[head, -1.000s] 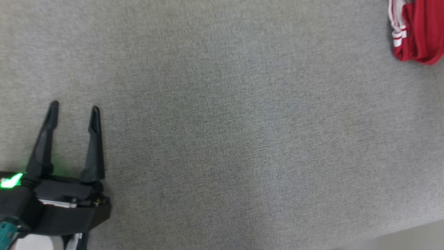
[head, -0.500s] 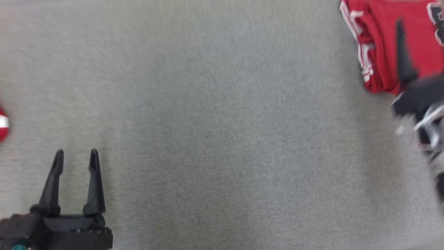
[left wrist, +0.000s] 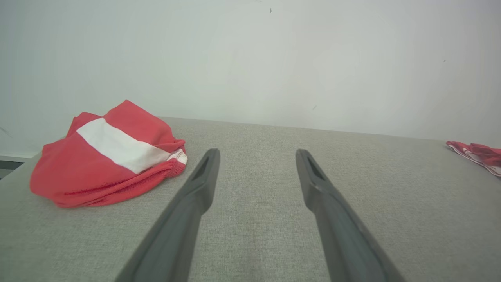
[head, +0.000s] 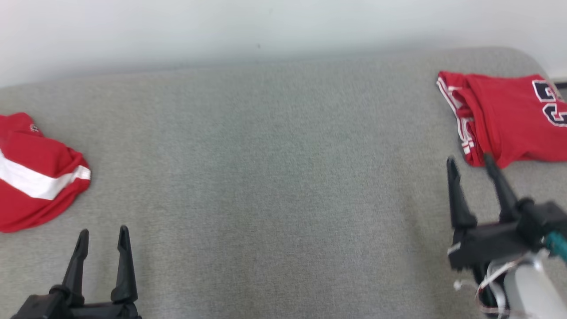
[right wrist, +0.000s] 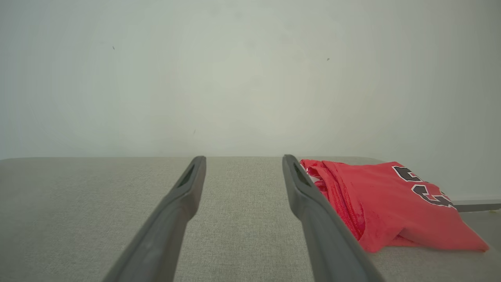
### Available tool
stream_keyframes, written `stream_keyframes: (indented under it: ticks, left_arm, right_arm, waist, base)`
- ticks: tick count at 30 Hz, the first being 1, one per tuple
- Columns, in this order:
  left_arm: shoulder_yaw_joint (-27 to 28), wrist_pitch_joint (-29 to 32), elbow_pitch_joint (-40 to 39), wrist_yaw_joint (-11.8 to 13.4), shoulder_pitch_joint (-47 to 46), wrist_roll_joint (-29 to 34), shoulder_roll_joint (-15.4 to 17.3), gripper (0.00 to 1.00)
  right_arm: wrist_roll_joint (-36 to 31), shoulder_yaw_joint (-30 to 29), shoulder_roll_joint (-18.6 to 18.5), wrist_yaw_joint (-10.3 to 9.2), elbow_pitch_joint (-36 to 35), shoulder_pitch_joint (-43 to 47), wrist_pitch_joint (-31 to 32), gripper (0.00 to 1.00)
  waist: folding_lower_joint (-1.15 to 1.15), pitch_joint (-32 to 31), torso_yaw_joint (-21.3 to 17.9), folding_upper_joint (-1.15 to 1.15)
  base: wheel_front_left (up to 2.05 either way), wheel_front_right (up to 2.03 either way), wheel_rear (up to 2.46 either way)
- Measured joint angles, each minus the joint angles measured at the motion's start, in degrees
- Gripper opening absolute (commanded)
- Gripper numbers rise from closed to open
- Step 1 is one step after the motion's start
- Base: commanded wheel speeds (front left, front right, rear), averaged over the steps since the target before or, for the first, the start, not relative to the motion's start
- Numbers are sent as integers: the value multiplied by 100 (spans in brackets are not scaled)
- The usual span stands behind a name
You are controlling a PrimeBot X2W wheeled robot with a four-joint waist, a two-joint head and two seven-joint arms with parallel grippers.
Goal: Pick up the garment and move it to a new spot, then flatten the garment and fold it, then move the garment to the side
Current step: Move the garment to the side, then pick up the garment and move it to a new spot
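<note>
Red jersey with dark letters (head: 505,115): lies at 2 o'clock on the grey fabric surface (head: 274,177).
Red crumpled garment with white stripe (head: 35,177): lies at 9 o'clock.
Left gripper (head: 103,230): at 7 o'clock, jaws wide, holding nothing.
Right gripper (head: 468,159): at 4 o'clock, jaws wide, empty, tips just beside the jersey.

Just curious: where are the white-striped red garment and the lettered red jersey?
white-striped red garment (head: 31,180): head view, on its white stripe.
lettered red jersey (head: 505,115): head view, on its plain red middle.
</note>
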Motion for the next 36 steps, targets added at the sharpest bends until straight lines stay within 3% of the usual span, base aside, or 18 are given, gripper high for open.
stream_keyframes:
  ticks: [16,36]
  left_arm:
    - [11,0,506,-9,341,47,-42,100]
    - [-60,0,902,-34,411,35,16,100]
  right_arm:
    - [-201,-158,801,0,-825,1819,94,100]
    - [-202,-250,1027,0,-797,2251,86,100]
  waist:
    - [1,-822,190,0]
    - [1,-1138,262,0]
  base:
    - [0,0,0]
    - [0,0,0]
